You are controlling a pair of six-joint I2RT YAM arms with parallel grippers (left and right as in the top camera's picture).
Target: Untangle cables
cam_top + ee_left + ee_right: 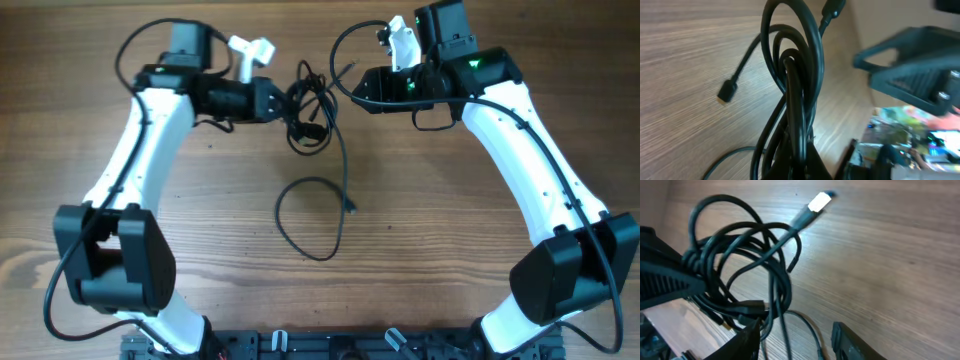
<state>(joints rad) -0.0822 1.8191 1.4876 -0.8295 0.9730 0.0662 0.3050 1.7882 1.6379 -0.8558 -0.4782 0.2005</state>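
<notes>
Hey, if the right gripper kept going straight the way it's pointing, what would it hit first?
The tangled cables. The right gripper, jaws apart, points at the knot that the left gripper holds; nothing else seems to lie between, though depth is hard to judge.

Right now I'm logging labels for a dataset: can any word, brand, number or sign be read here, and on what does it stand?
None can be read in any view.
cables: no marking visible.
plug: only glare on bright metal, no marking legible.
colourful patch at the edge of the left wrist view: possibly printed, too blurred to read.
</notes>
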